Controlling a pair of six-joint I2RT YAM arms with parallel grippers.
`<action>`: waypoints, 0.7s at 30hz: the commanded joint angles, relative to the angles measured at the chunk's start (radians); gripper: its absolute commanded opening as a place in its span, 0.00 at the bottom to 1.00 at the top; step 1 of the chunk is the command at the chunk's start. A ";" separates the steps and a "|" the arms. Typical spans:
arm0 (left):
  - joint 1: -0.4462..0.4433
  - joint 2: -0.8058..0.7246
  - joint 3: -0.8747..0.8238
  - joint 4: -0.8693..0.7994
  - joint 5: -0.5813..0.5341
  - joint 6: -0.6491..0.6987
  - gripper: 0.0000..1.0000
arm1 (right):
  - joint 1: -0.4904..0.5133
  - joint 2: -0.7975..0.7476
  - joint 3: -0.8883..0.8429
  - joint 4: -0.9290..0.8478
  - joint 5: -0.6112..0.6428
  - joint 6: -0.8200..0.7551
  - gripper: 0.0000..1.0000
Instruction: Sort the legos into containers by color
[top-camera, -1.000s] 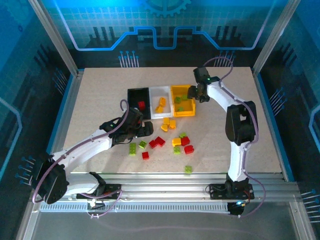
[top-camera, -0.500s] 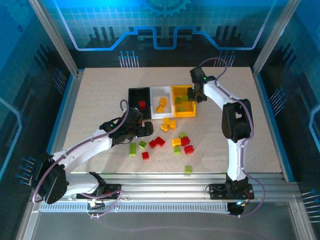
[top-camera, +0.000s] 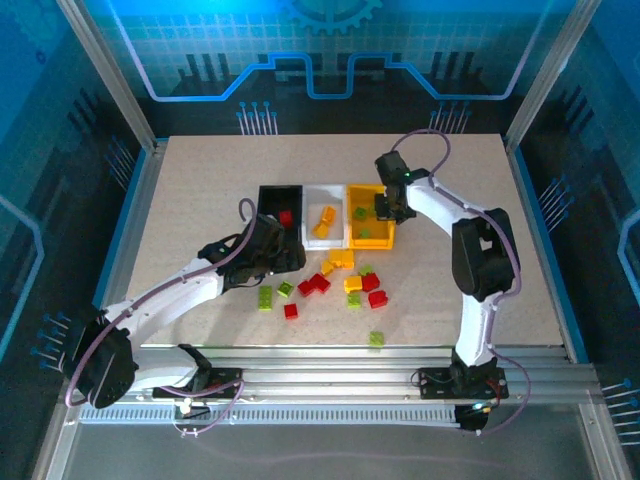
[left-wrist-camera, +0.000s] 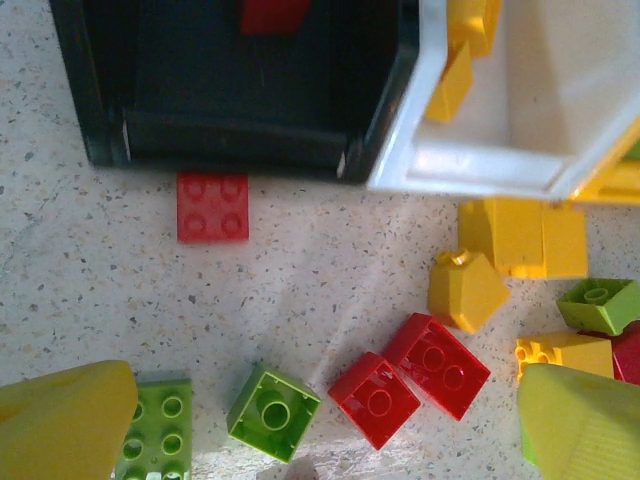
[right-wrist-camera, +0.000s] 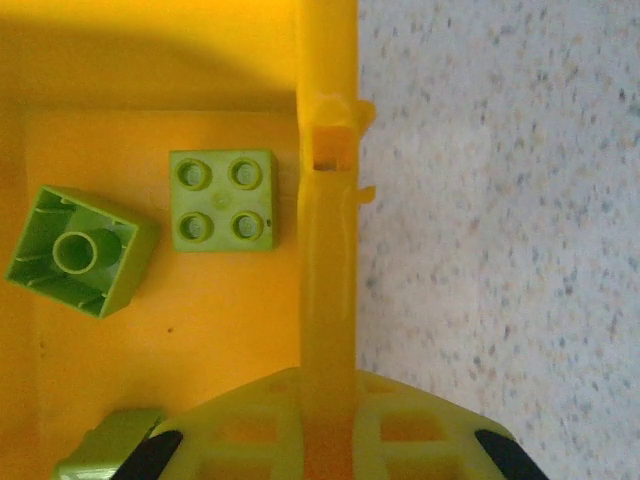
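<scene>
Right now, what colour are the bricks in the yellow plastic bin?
Small lime green plastic bricks; right wrist view shows best.

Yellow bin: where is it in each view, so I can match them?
Top external: yellow bin, rightmost of the three, right gripper on its right wall.
Left wrist: yellow sliver at the right edge, beyond the white bin.
Right wrist: left half, wall inside the gripper.
Shared landmark: lime green legos inside it.

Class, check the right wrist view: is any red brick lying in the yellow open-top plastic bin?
No: the three small plastic bricks seen in the yellow open-top plastic bin are all lime green.
</scene>
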 joint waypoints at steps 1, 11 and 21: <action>0.014 -0.015 -0.008 0.004 0.021 0.031 0.99 | 0.038 -0.057 -0.068 -0.049 0.026 -0.047 0.00; 0.023 -0.021 -0.011 0.004 0.033 0.025 0.99 | 0.040 0.003 0.021 -0.066 0.022 0.032 0.00; 0.022 -0.021 -0.012 0.002 0.041 0.017 0.99 | 0.012 0.084 0.129 -0.105 0.018 0.031 0.00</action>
